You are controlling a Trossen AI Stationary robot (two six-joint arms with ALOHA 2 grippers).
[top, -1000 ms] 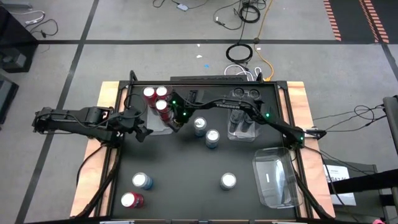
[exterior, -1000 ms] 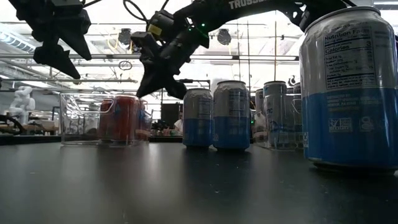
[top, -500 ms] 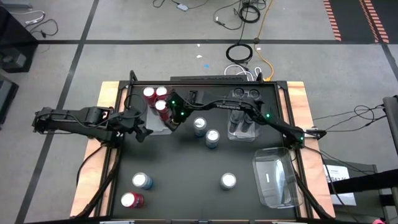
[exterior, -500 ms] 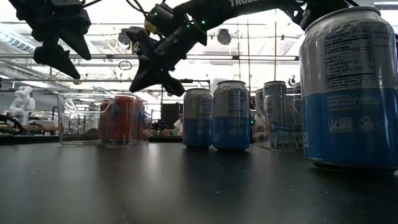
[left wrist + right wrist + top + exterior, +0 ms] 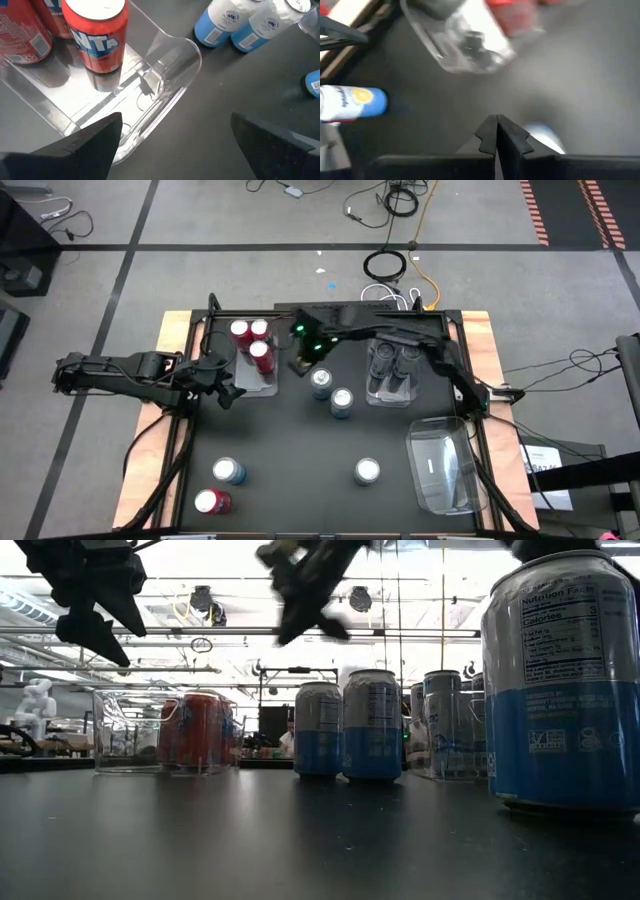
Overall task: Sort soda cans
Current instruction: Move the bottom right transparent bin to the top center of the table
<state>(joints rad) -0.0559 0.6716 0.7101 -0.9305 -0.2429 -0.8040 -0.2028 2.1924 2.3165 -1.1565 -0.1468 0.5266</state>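
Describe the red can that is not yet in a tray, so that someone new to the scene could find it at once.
Start from the black table in the high view and go to its near left corner, far from the clear tray holding three red cans. Two cans stand close together there: the lone red can is nearer the table's edge, beside a blue-and-silver can. It is the only red one outside a tray.

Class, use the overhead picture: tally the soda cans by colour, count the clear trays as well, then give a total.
Red cans: 4
Blue-and-silver cans: 4
Dark grey cans: 2 seen; the right arm may hide more
Clear trays: 3
Total: 13 seen
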